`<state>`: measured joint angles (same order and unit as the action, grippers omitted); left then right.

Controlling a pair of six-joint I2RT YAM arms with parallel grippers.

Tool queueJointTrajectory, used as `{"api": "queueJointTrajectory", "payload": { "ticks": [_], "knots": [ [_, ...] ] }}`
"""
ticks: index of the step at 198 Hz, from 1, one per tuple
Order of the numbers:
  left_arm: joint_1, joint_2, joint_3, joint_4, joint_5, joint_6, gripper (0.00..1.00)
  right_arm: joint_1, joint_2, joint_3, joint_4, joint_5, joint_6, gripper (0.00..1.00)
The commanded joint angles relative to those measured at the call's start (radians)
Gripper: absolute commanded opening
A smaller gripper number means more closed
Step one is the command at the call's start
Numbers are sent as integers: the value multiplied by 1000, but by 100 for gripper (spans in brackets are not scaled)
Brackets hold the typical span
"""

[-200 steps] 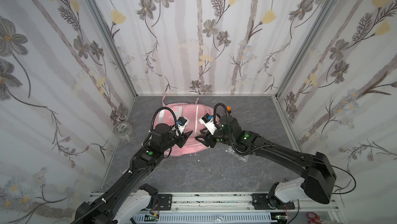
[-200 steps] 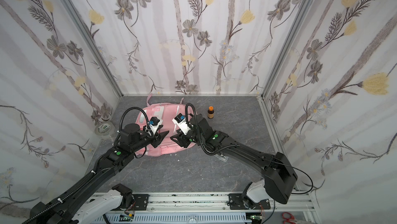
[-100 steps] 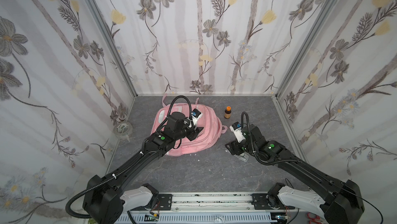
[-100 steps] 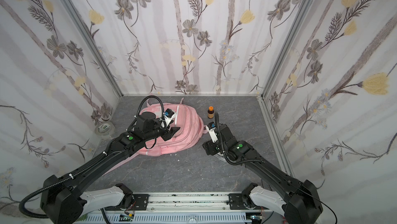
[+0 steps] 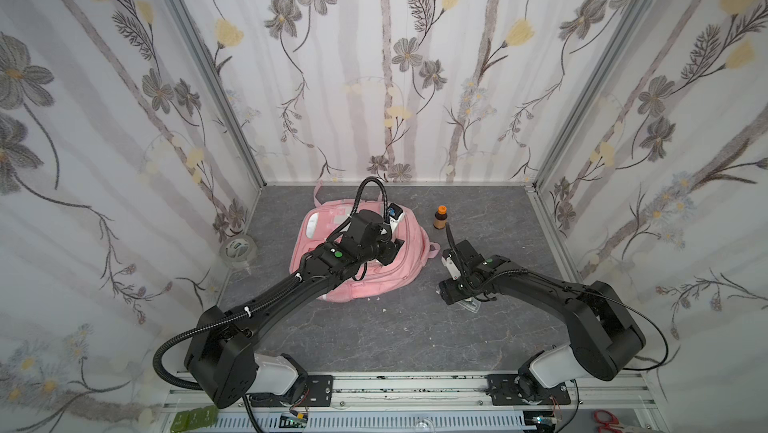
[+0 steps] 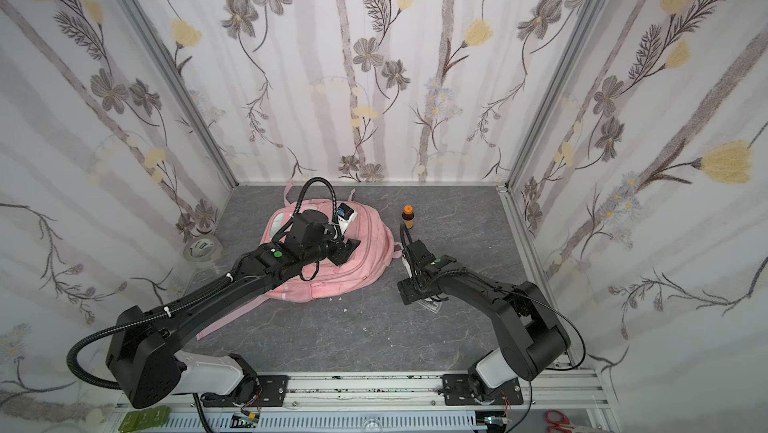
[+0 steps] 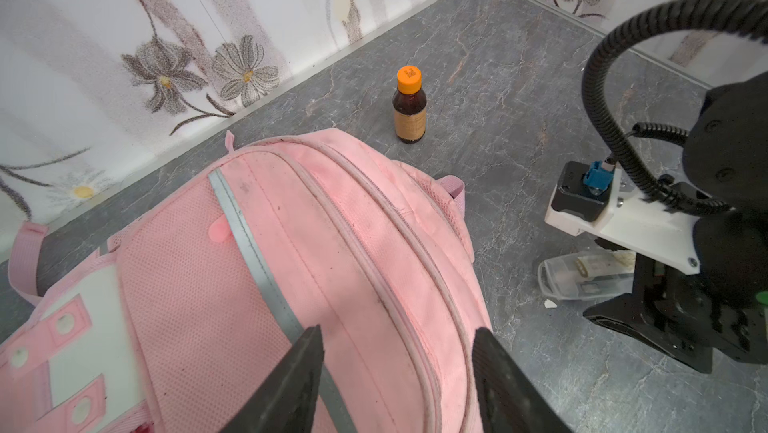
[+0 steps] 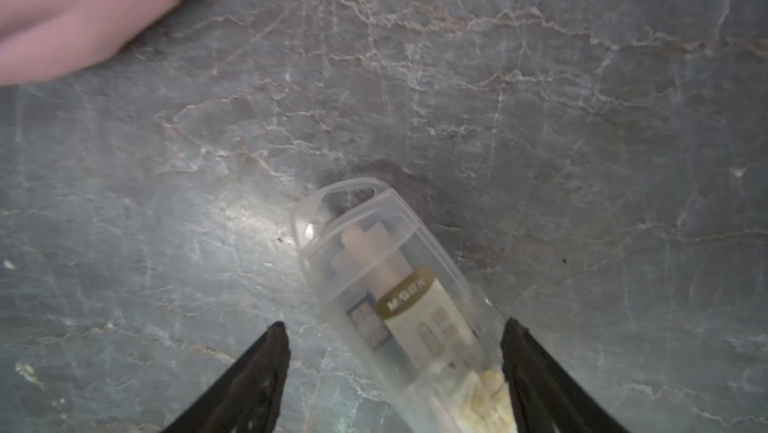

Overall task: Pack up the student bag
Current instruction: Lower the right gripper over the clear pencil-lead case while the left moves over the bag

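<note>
The right gripper [image 8: 394, 323] left the soft pink fabric backpack [image 7: 374, 244] for a clear plastic case [image 8: 374, 252]; it is spread, left gripper [image 7: 399, 330] too.

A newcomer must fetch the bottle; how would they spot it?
Start at the big pink student bag. To its right, near the back wall, a small bottle stands upright. Only it has a brown body and orange cap.

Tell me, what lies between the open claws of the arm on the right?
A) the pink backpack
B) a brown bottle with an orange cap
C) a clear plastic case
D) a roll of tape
C: the right wrist view shows the clear plastic case lying between the spread jaws of the right gripper, while the brown bottle stands well apart from it.
</note>
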<state>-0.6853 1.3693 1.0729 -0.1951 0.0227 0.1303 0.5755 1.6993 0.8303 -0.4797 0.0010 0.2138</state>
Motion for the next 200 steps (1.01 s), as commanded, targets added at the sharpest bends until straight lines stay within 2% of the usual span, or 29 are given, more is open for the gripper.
{"api": "queueJointTrajectory", "payload": {
  "ticks": [1,45,95,153,200],
  "knots": [
    [1,-12,-8,-2,-23,-13,60,0,25,-3,65,-6,28,80],
    [1,-39,-32,-3,-36,-27,60,-1,53,-17,94,-43,30,73],
    [1,-58,-55,-4,-46,-34,60,1,23,-53,120,-98,63,70],
    [1,-55,-67,6,-63,-59,60,8,44,-62,117,-105,111,55],
    [1,2,-24,-25,-99,-125,60,12,32,-68,111,-108,140,54]
  ]
}}
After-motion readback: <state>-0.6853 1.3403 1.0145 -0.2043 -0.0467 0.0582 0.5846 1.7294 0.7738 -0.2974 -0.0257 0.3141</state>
